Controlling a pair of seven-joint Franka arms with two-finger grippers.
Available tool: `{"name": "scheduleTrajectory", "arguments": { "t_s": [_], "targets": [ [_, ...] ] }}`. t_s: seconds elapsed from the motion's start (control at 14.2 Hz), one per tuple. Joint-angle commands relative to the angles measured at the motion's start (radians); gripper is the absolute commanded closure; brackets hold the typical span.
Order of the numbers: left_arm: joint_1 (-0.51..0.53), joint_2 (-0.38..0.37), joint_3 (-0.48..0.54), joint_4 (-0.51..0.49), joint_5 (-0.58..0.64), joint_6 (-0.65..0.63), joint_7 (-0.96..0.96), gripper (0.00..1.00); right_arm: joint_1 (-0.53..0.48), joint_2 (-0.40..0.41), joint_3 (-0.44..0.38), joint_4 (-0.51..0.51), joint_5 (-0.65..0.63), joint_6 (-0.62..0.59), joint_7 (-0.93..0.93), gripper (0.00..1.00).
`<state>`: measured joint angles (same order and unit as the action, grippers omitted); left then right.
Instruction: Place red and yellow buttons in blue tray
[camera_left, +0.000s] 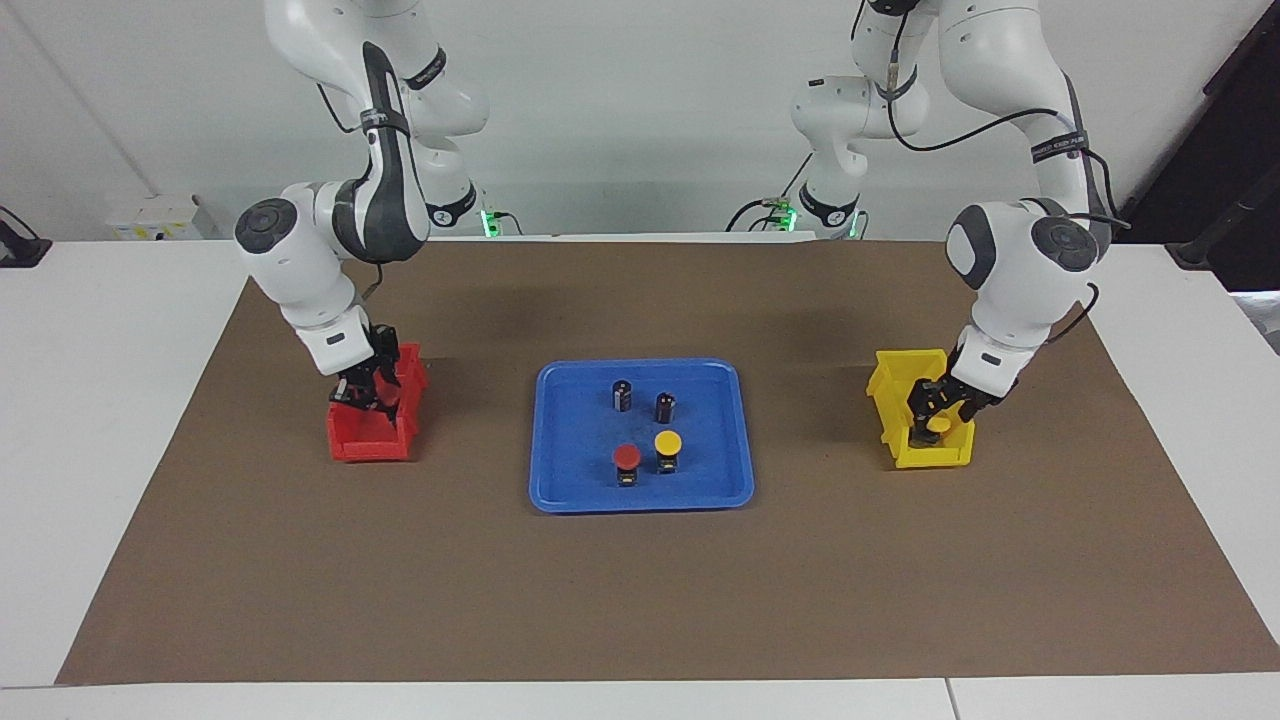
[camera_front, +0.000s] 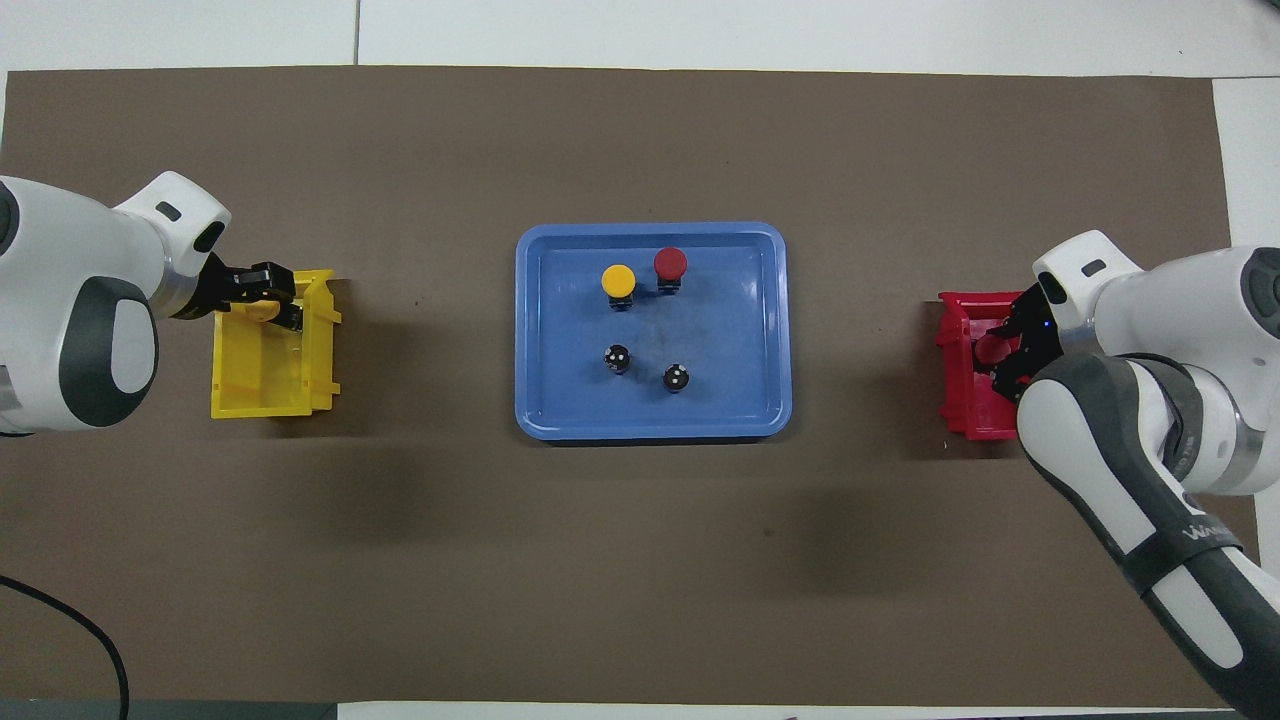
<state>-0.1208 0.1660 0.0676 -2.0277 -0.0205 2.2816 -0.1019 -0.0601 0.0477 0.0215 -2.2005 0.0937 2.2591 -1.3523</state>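
The blue tray (camera_left: 640, 503) (camera_front: 650, 430) lies mid-table. In it stand one red button (camera_left: 626, 457) (camera_front: 670, 263) and one yellow button (camera_left: 668, 442) (camera_front: 619, 280), side by side, in the part farther from the robots. My left gripper (camera_left: 938, 420) (camera_front: 270, 298) is down in the yellow bin (camera_left: 900, 380) (camera_front: 270, 400), at a second yellow button (camera_left: 941, 426) (camera_front: 262, 310). My right gripper (camera_left: 368, 395) (camera_front: 1005, 352) is down in the red bin (camera_left: 365, 445) (camera_front: 960, 400), at a second red button (camera_front: 988, 348), which the hand hides in the facing view.
Two dark cap-less cylinders (camera_left: 622, 394) (camera_left: 666, 406) stand in the tray, nearer to the robots than the buttons. The red bin sits toward the right arm's end of the brown mat (camera_left: 640, 600), the yellow bin toward the left arm's end.
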Motion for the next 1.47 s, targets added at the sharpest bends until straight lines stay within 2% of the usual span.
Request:
{"name": "scheduleTrajectory", "arguments": {
  "t_s": [0.0,0.21,0.28,0.49,0.63,0.77,0.91,0.98,1.12,1.19,1.4],
  "targets": [
    [0.013,-0.033,-0.009,-0.054,0.010,0.053,0.013,0.30,-0.027,0.017,0.006,0.077,0.018,-0.096,0.010,0.74],
    [0.009,-0.023,-0.011,-0.068,0.010,0.078,0.007,0.35,-0.027,0.017,0.003,0.126,0.017,-0.163,0.060,0.74],
    [0.010,-0.023,-0.011,-0.068,0.010,0.084,0.008,0.39,-0.027,0.020,0.003,0.169,0.015,-0.208,0.102,0.74],
    [0.010,-0.023,-0.011,-0.068,0.010,0.081,0.008,0.57,-0.012,0.053,0.003,0.347,0.000,-0.378,0.264,0.74],
    [0.010,-0.023,-0.011,-0.065,0.010,0.078,0.008,0.68,-0.004,0.063,0.014,0.416,-0.002,-0.429,0.388,0.74],
    [0.007,-0.023,-0.011,-0.045,0.010,0.055,0.002,0.81,0.066,0.092,0.023,0.488,0.000,-0.449,0.535,0.74],
    [0.001,-0.028,-0.011,0.045,0.008,-0.066,-0.001,0.91,0.179,0.122,0.028,0.527,-0.006,-0.414,0.731,0.76],
    [0.000,-0.023,-0.011,0.128,0.007,-0.162,-0.004,0.95,0.222,0.158,0.028,0.563,-0.006,-0.411,0.796,0.77],
    [-0.002,-0.017,-0.011,0.271,0.002,-0.323,-0.021,0.96,0.284,0.239,0.028,0.625,-0.008,-0.398,0.860,0.76],
    [-0.002,-0.016,-0.014,0.334,0.002,-0.388,-0.053,0.96,0.298,0.270,0.028,0.633,-0.009,-0.351,0.863,0.76],
    [-0.040,-0.017,-0.023,0.385,0.001,-0.433,-0.133,0.96,0.339,0.345,0.037,0.630,-0.008,-0.244,0.860,0.76]
  ]
}}
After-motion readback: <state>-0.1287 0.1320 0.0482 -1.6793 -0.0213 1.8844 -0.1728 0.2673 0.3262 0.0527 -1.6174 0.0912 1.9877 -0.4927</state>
